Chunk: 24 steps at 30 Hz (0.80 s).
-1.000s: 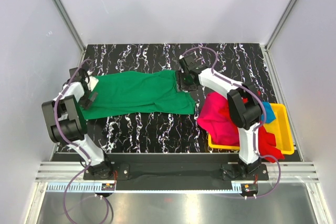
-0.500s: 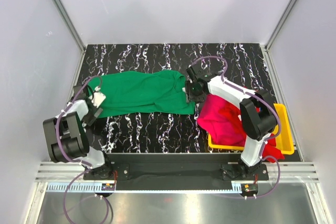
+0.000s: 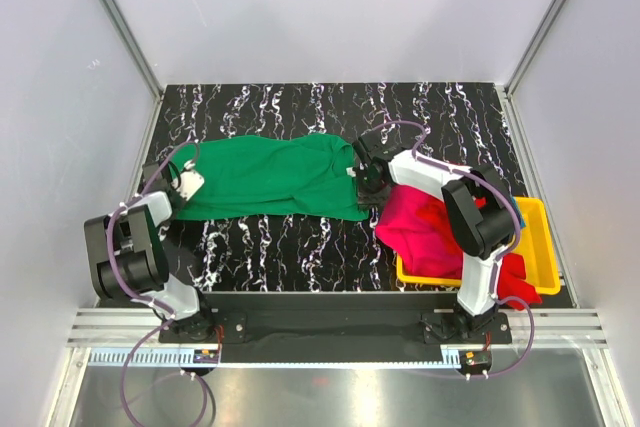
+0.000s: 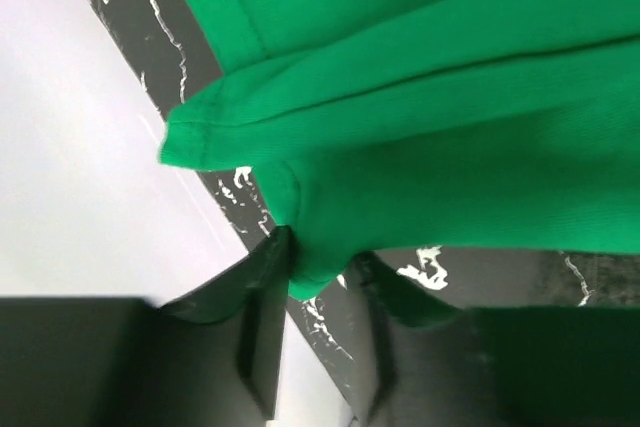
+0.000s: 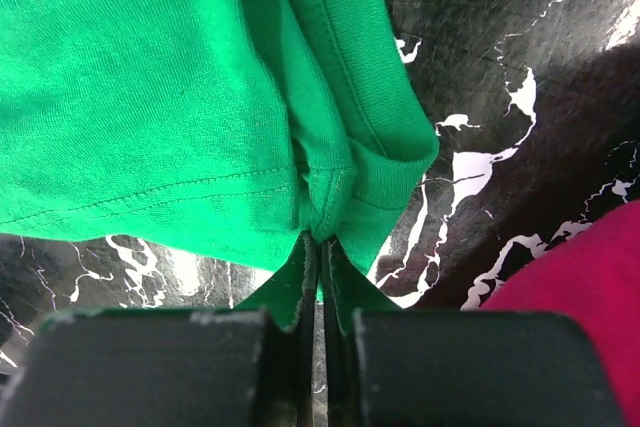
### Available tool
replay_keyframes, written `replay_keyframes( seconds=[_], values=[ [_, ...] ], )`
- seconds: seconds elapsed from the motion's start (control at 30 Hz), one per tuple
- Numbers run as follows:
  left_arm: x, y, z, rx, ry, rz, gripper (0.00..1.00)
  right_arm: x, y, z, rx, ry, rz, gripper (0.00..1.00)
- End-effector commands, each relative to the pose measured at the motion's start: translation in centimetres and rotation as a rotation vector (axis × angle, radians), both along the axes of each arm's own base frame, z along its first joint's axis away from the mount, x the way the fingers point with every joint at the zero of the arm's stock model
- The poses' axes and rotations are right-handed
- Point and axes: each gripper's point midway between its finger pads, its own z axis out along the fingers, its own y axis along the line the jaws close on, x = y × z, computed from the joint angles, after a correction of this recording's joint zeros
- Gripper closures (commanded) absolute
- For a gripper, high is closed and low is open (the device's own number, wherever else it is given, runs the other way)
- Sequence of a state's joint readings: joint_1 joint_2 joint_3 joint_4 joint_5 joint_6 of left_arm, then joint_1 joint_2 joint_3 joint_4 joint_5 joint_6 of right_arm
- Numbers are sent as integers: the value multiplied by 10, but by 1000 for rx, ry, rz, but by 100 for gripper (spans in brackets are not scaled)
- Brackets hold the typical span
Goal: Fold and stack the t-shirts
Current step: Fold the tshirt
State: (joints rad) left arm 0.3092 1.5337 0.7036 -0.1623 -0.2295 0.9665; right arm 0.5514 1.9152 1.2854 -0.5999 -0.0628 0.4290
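Observation:
The green t-shirt (image 3: pixel 265 177) lies spread flat across the left-middle of the black marbled table (image 3: pixel 300 242). My left gripper (image 3: pixel 183 190) is at the shirt's near-left corner. In the left wrist view its fingers (image 4: pixel 262 297) pinch a bulge of the green t-shirt (image 4: pixel 420 127). My right gripper (image 3: pixel 368 187) is at the near-right corner, and the right wrist view shows it (image 5: pixel 322 247) shut on the green hem (image 5: pixel 345 182). A magenta-pink t-shirt (image 3: pixel 420 222) spills over the yellow tray's left rim. Blue (image 3: pixel 513 212) and red (image 3: pixel 515 277) t-shirts lie in the tray.
The yellow tray (image 3: pixel 545 247) stands at the near right, beside the right arm's base. White walls with metal posts close in the table on three sides. The left wall is close to my left gripper. The magenta cloth (image 5: pixel 590 277) lies just right of the right gripper.
Both grippers have come down to the green shirt's near corners and closed on the cloth. The right one moved nearer and slightly right; the left one moved nearer along the left edge.

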Motion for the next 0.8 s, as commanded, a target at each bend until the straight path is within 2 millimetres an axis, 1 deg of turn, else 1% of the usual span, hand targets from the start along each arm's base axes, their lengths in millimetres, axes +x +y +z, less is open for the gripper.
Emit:
replay_keyframes(
  seconds=[0.0, 0.03, 0.13, 0.17, 0.2, 0.23, 0.27, 0.3, 0.33, 0.37, 0.43, 0.47, 0.53, 0.57, 0.6, 0.63, 0.67, 0.7, 0.73, 0.77],
  values=[
    [18, 0, 6, 5, -72, -42, 76, 8, 3, 7, 28, -28, -14, 100],
    [19, 1, 7, 8, -77, -40, 100, 7, 1, 8, 22, -29, -14, 100],
    [20, 13, 17, 52, -95, -13, 100, 5, -9, 14, 2, -35, -18, 100],
    [23, 19, 25, 59, -116, -5, 100, 5, -13, 20, -5, -49, -21, 100],
    [20, 21, 28, 52, -111, 5, 100, 3, -19, 20, -14, -44, -25, 100],
    [16, 30, 33, 56, -118, 25, 100, 0, -23, 21, -24, -40, -24, 100],
    [16, 34, 44, 70, -137, 24, 100, 0, -26, 27, -25, -56, -26, 100],
    [13, 33, 47, 65, -133, 14, 100, -4, -29, 26, -34, -49, -22, 100],
    [8, 35, 50, 70, -127, 6, 100, -8, -30, 30, -31, -44, -21, 100],
    [4, 31, 54, 62, -136, -11, 100, -13, -31, 30, -29, -34, -18, 100],
    [-8, 24, 52, 45, -101, -37, 100, -20, -32, 32, -20, -20, -14, 100],
    [-16, 20, 53, 50, -85, -67, 100, -22, -31, 36, -8, -25, -11, 100],
    [-30, 19, 47, 56, -42, -93, 100, -34, -37, 35, -20, 1, -13, 100],
    [-40, 16, 40, 69, -9, -127, 100, -37, -39, 39, -17, 0, -16, 100],
    [-51, 15, 34, 63, 24, -132, 100, -47, -43, 36, -21, 21, -23, 100],
    [-59, 14, 30, 61, 50, -140, 100, -53, -41, 42, 5, 21, -23, 100],
    [-68, 11, 24, 61, 84, -161, 100, -59, -40, 41, 22, 32, -25, 100],
    [-80, 9, 18, 43, 127, -160, 100, -71, -42, 36, 28, 66, -38, 100],
    [-87, 8, 16, 41, 151, -174, 100, -82, -43, 35, 36, 84, -35, 100],
    [-95, 7, 13, 28, 179, -173, 100, -88, -43, 35, 34, 94, -33, 100]
  ],
)
